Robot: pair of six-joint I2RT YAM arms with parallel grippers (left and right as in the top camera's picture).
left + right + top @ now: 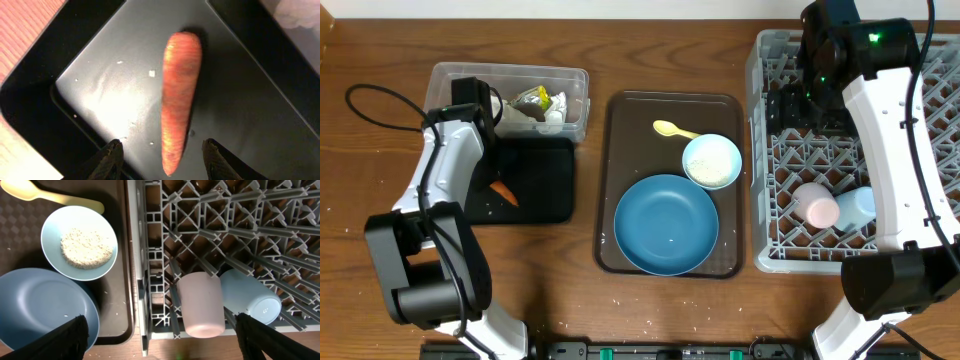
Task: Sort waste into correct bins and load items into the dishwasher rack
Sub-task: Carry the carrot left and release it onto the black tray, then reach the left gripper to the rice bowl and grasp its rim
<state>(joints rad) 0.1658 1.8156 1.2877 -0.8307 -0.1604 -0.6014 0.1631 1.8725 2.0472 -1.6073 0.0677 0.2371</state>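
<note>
The orange carrot (pixel 177 100) lies in the black tray (pixel 260 115), also seen in the overhead view (pixel 503 192). My left gripper (pixel 162 145) hangs open above the carrot's tip and holds nothing. The clear tub (pixel 575 85) holds the white tissue (pixel 553 118) and the yellow-green wrapper (pixel 533 98). My right gripper (pixel 160 317) is open and empty, high over the grey rack (pixel 770 150). The pink cup (pixel 200 305) and the light blue cup (pixel 250 297) lie in the rack. The light blue bowl (pixel 712 160) holds rice (pixel 86 246). The blue plate (pixel 666 224) and the yellow spoon (pixel 672 128) are beside it.
The bowl, plate and spoon sit on the brown serving tray (pixel 620 130) between the black tray and the rack. A few white crumbs are scattered in the black tray. A black cable loops at the left (pixel 370 105).
</note>
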